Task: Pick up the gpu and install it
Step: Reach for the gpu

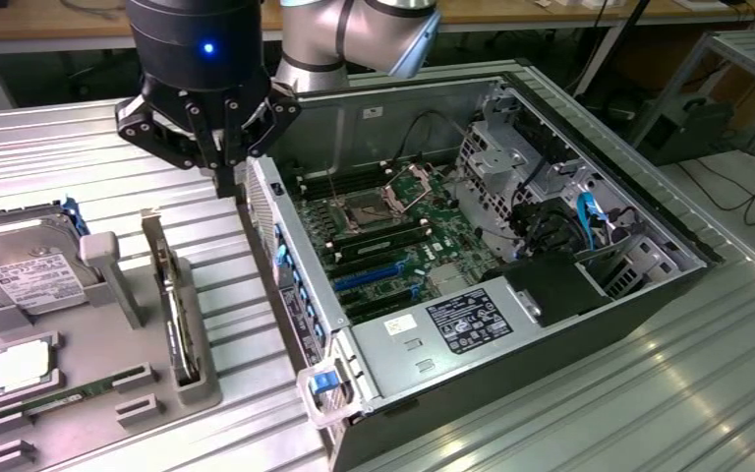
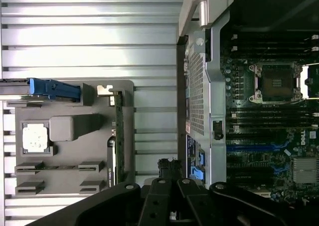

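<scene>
Jaws: closed right up against each other, with nothing between them.
Gripper point(image 1: 228, 185): it hangs, fingers pointing down, over the bare strip of table between the grey holder and the computer case, just beside the case's perforated rear panel point(image 2: 195, 94).
GPU point(image 1: 172, 313): not picked up. It stands on its edge in a slot of the holder, on the exterior view's left of the gripper and clearly apart from it. From the wrist view it reads as a thin dark strip with its silver bracket at one end.
Grey holder point(image 1: 105, 346): it lies flat on the table alongside the case, carrying the other parts too.
Hard drive point(image 1: 30, 280): silver with a white label, propped in the holder on the far side of the GPU from the case.
Processor chip point(image 1: 17, 367): it sits in a square pocket near the drive.
Memory stick point(image 1: 66, 398): slim and green, lying in the holder.
Computer case point(image 1: 549, 383): on its side, with the side panel off.
Motherboard point(image 1: 397, 246): exposed inside, with blue and black slots across it.
Table point(image 1: 63, 157): ribbed bright metal.
</scene>
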